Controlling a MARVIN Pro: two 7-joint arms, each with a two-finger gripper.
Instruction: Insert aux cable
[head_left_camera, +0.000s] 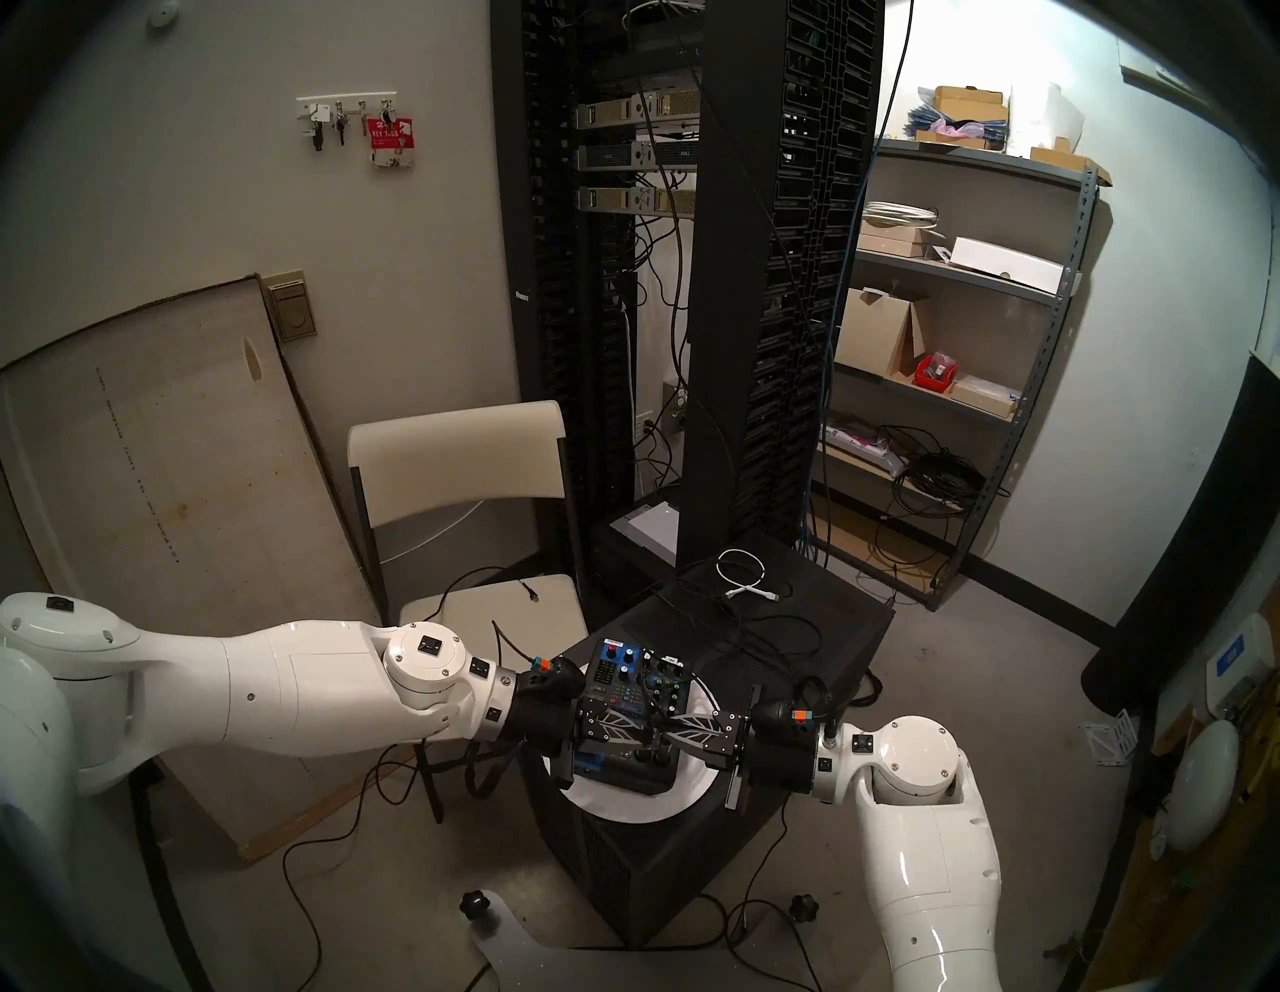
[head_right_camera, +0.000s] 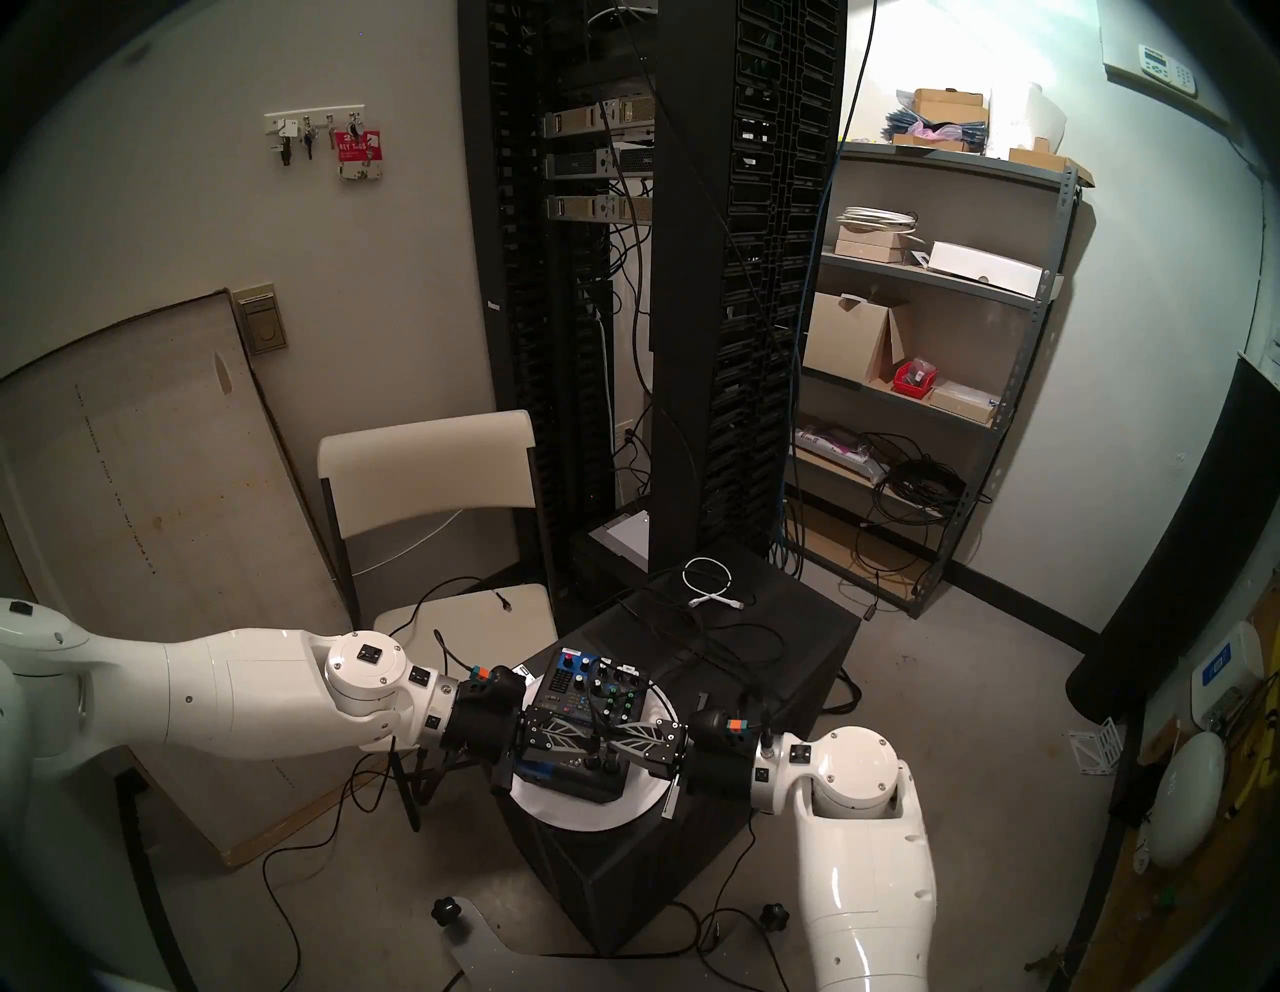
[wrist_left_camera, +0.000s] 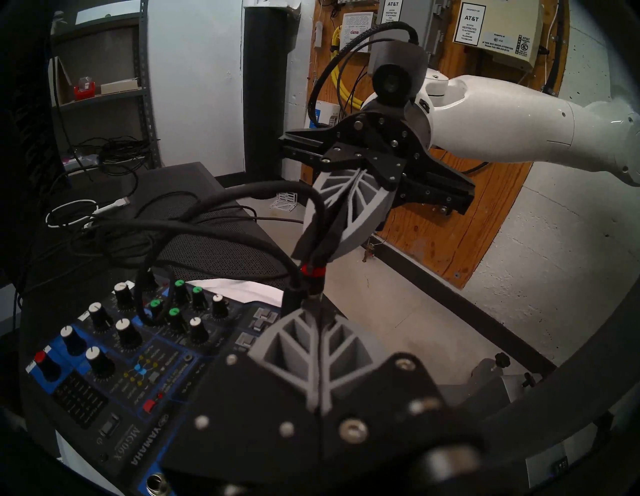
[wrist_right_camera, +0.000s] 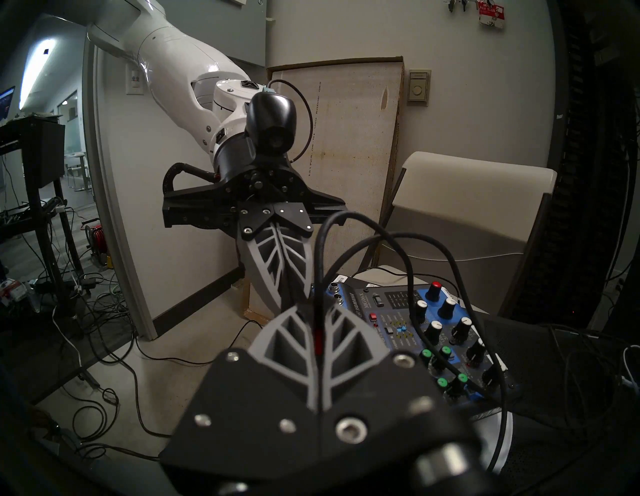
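Note:
The aux cable's black plug with a red band (wrist_left_camera: 313, 271) hangs tip-down above the near end of a blue-and-black Yamaha mixer (head_left_camera: 627, 693). My right gripper (wrist_left_camera: 311, 256) is shut on the plug body, and the red band shows between its fingers in the right wrist view (wrist_right_camera: 318, 337). My left gripper (wrist_left_camera: 313, 306) is shut, and the silver jack tip runs into the seam at its fingertips. Both grippers meet tip to tip over the mixer in the head view, the left gripper (head_left_camera: 647, 731) and the right gripper (head_left_camera: 668, 736). The cable arcs up and away over the knobs.
The mixer sits on a white round plate (head_left_camera: 623, 803) on a black cabinet (head_left_camera: 796, 637). A second black cable's plug (wrist_left_camera: 292, 298) stands beside the left fingertips. A white coiled cable (head_left_camera: 744, 575) lies farther back. A folding chair (head_left_camera: 457, 457) stands left and a server rack (head_left_camera: 692, 277) behind.

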